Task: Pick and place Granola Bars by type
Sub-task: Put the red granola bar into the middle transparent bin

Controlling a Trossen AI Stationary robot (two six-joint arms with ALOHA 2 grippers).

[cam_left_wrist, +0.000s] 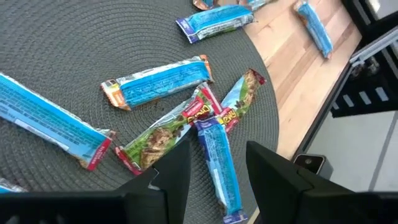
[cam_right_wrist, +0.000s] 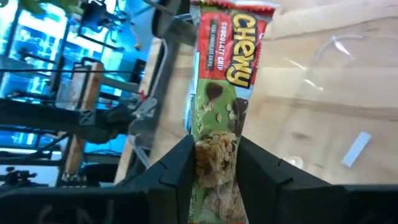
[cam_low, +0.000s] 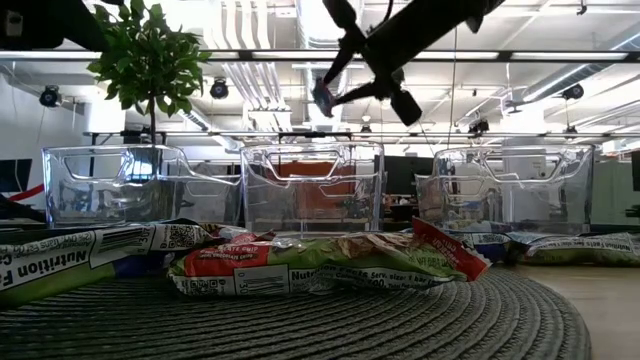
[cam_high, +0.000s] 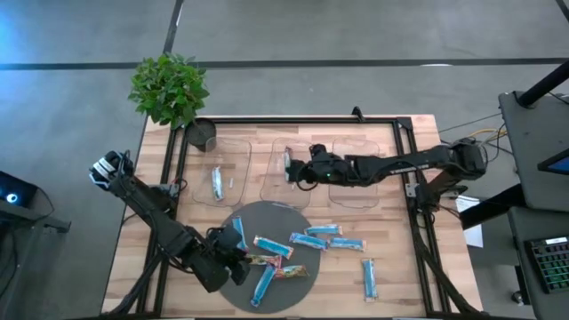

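Granola bars lie scattered on a round grey mat (cam_high: 267,222): several light blue ones (cam_high: 308,241) and two red-green ones (cam_high: 289,272), with a few more blue bars (cam_high: 369,278) on the wood. My left gripper (cam_left_wrist: 217,171) is open above the mat, and its fingers stand on either side of a blue bar (cam_left_wrist: 217,162) that lies across a red-green bar (cam_left_wrist: 165,134). They do not touch it. My right gripper (cam_high: 298,169) is shut on a red-green bar (cam_right_wrist: 224,74) above the middle clear bin (cam_high: 289,191). My right gripper pinches the red-green bar between its two fingers at one end (cam_right_wrist: 217,146); the rest of the bar sticks out past the fingertips. The arm reaches in from the table's right side. The bar (cam_low: 322,97) is lifted clear above the middle bin (cam_low: 312,185).
Three clear bins stand in a row on the far half of the table; the left one (cam_high: 233,156) holds a blue bar (cam_high: 217,184), and the right one (cam_high: 356,196) shows nothing inside. A plant (cam_high: 169,89) in a dark pot stands at the far left corner.
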